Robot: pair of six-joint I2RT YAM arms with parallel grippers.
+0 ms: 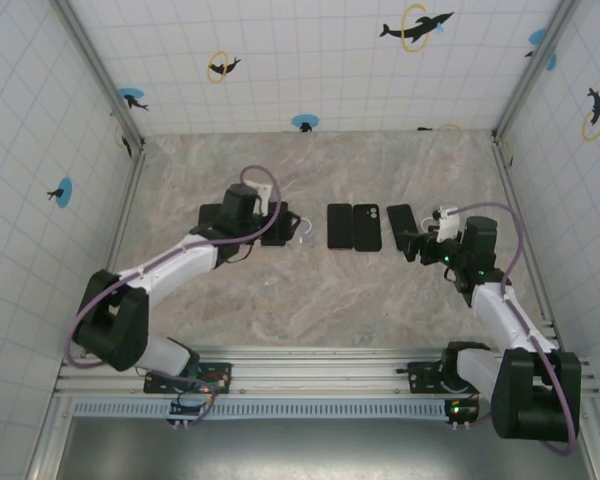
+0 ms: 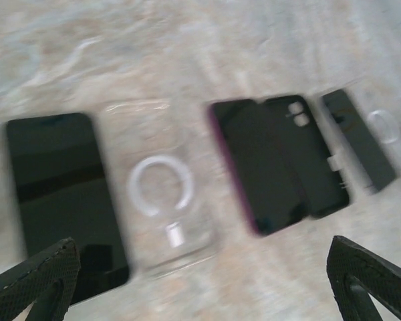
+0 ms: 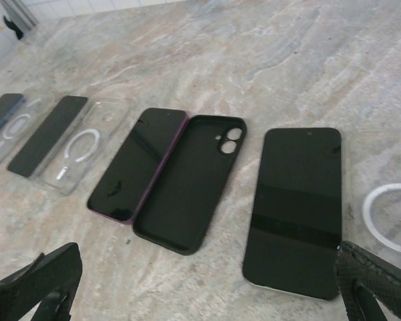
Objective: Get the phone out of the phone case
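The phone (image 1: 340, 226), dark screen up with a purple edge, lies out of its shell near the middle of the marble table (image 1: 310, 300). Its long axis runs from the arms' side toward the back wall (image 1: 310, 60). Just to its right is the black case (image 1: 367, 227), open side up and parallel to it, with the camera cut-out at the far end. In the right wrist view their long edges look to be touching. They sit in a row of flat things lying the same way. To the left is a clear case (image 2: 164, 194) with a white ring, then a dark phone (image 2: 60, 194). To the right is a second phone (image 3: 297, 207), a little apart from the black case. Bare marble stretches in front of the row and behind it, and the side walls are well off. The left gripper (image 1: 275, 222) hangs over the left end of the row, its fingers (image 2: 33, 281) spread wide and holding nothing. The right gripper (image 1: 417, 240) sits over the right end, its jaws also wide apart and empty.
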